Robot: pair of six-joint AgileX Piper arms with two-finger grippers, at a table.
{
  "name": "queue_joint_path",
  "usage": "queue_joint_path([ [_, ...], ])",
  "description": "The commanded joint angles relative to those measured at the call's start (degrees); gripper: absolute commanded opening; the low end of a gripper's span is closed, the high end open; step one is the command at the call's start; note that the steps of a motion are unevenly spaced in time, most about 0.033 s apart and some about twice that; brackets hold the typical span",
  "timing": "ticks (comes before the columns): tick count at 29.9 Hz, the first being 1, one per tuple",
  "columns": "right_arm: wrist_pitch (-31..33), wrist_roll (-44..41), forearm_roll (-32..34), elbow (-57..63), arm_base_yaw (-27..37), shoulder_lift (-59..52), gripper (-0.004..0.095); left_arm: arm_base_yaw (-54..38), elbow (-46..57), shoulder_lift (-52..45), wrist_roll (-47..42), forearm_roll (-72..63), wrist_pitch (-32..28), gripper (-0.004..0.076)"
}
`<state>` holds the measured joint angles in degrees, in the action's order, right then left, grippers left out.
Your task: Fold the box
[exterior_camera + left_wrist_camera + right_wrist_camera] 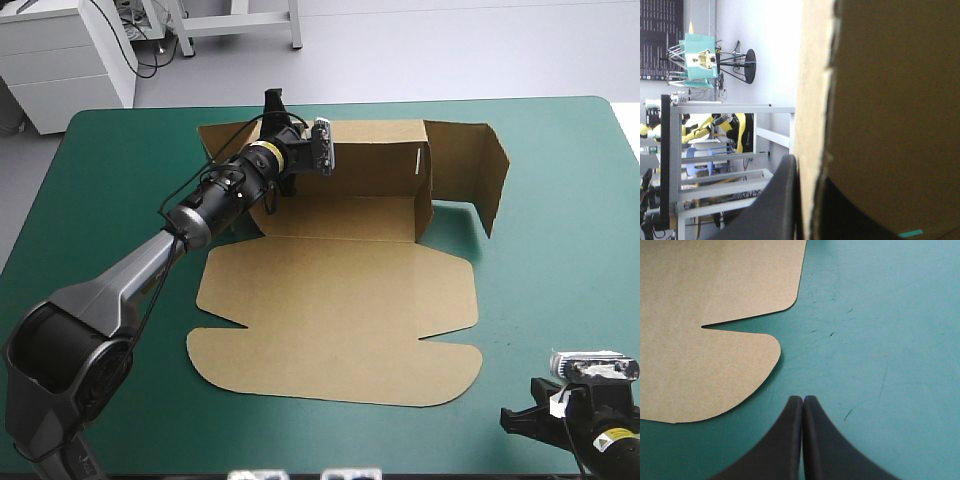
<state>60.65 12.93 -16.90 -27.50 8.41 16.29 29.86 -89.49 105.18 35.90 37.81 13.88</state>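
The brown box (340, 310) lies mid-table on the teal-green cover (560, 250). Its lid is flat toward the near edge, and its back and right walls are raised. The left gripper (272, 108) pinches the top of the box's back wall near the far-left corner, with the board clamped between its black fingers. The right gripper (803, 402) hangs just off the lid's near-right rounded corner, fingers pressed together, holding nothing.

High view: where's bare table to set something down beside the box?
Bare teal-green cover between the box and the table's right edge; also the strip along the table's near edge. Crowded: the far-left wall, where the left gripper clamps it.
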Motion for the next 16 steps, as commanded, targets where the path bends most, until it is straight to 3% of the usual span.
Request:
queue_joint_path([
  [1,-3.20,0.12,-1.26,-1.45,-0.13,0.65,-0.0014,0.13,-1.86,-1.64,-17.00,13.80,2.15,-0.0008],
  [6,-4.06,0.12,-2.83,-1.45,-0.13,0.87,-0.0014,0.21,-1.86,-1.36,-32.25,27.13,7.60,-0.0008],
  [16,-11.41,9.43,-10.30,-10.63,-0.13,15.65,-0.0013,0.35,-1.86,-1.36,-32.84,28.67,3.86,-0.0008],
])
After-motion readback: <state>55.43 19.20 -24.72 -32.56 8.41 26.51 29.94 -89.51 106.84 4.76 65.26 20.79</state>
